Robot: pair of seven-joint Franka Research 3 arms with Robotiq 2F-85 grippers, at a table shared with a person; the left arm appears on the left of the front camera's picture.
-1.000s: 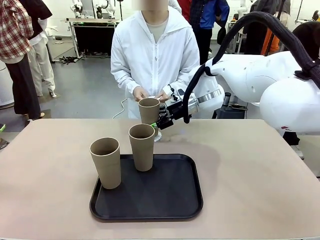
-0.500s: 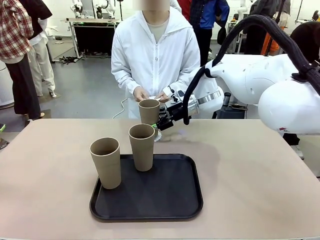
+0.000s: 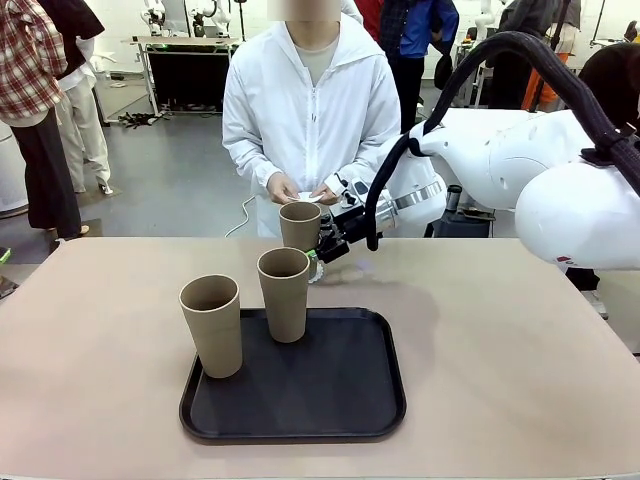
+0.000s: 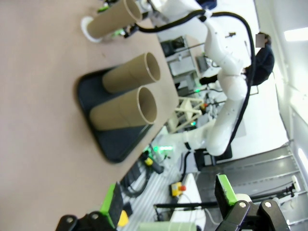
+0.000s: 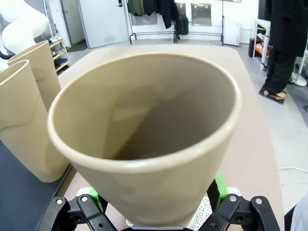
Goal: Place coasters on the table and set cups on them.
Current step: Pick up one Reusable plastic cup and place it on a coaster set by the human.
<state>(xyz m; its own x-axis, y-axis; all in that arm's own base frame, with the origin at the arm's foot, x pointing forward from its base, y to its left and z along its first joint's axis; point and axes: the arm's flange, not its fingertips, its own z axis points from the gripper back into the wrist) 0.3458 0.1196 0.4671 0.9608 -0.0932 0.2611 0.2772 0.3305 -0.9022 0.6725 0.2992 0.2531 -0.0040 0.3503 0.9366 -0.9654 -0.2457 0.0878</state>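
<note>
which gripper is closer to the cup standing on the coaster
Right. The right gripper is at the cup, one finger on either side of it. The left gripper hangs well away, with the black tray between it and the cup.

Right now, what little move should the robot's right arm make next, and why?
Probably pull the right gripper straight back from the cup. That cup stands upright on its coaster, and the fingers sit apart on either side of it, so it looks let go. Two more cups wait on the tray.
</note>
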